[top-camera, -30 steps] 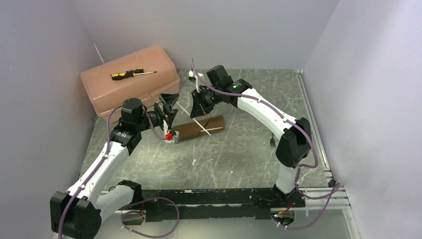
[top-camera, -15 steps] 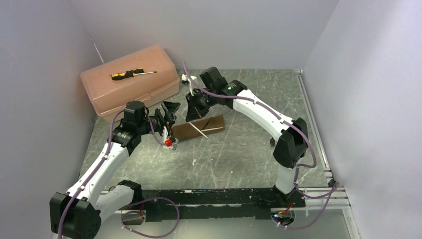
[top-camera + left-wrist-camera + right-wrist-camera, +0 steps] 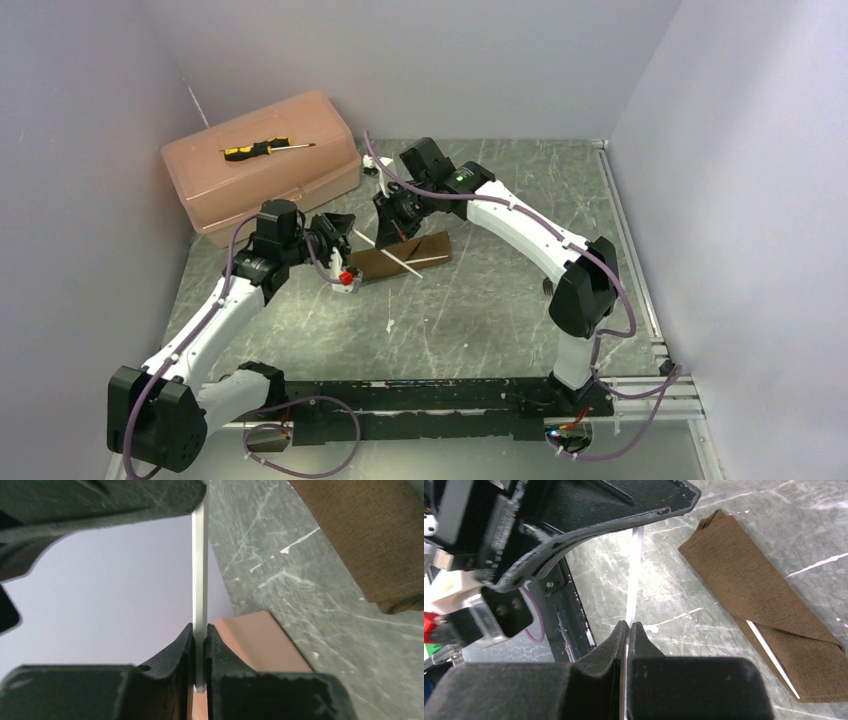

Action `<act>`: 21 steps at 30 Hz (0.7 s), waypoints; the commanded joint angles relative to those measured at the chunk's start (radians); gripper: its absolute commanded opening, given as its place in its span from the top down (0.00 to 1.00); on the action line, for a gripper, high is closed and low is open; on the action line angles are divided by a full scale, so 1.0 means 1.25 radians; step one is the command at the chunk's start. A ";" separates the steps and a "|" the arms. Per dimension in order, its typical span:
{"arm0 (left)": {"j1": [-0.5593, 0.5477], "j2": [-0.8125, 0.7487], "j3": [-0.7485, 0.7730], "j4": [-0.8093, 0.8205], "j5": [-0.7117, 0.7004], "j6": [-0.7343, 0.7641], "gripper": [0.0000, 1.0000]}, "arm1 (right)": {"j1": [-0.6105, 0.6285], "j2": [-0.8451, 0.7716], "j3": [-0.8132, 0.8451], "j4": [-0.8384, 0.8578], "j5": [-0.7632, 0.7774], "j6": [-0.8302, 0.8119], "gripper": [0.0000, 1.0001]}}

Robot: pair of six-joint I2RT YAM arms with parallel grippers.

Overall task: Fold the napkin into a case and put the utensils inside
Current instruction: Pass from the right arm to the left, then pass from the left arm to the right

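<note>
Handover of a utensil: the left fingers have just closed on the strip the right arm is holding.

On the left, the pink plastic box (image 3: 262, 172) with the yellow-and-black-handled screwdriver (image 3: 266, 149) on its lid sits against the wall. The left gripper (image 3: 336, 232), wide apart a second ago, has swung in and now pinches one end of a thin silvery-grey utensil (image 3: 200, 575). The right gripper (image 3: 388, 220), which has moved leftward to meet it, remains clamped on the same strip. So both arms hold one piece above the grey marbled table (image 3: 480, 300). Just below lies the dark brown cloth napkin (image 3: 400, 260), already folded into a narrow flat case, with another slim utensil (image 3: 771, 657) tucked under its diagonal flap. My guess is the right releases next, leaving the left to slide this piece in.
</note>
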 commanded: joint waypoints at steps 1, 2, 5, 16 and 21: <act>-0.002 0.002 0.034 0.032 -0.027 -0.023 0.97 | 0.004 -0.021 0.051 -0.009 0.010 -0.020 1.00; -0.002 0.000 0.030 0.034 -0.028 -0.020 0.97 | 0.004 -0.018 0.051 -0.011 0.012 -0.019 0.92; -0.005 -0.009 0.010 0.050 -0.047 -0.008 0.97 | 0.000 -0.014 0.054 -0.033 0.045 -0.061 0.59; -0.007 -0.014 -0.001 0.053 -0.093 -0.020 0.97 | -0.003 -0.093 -0.053 -0.053 0.134 -0.257 0.57; -0.007 -0.013 -0.001 0.057 -0.097 -0.031 0.97 | -0.003 -0.127 -0.085 -0.031 0.110 -0.294 0.66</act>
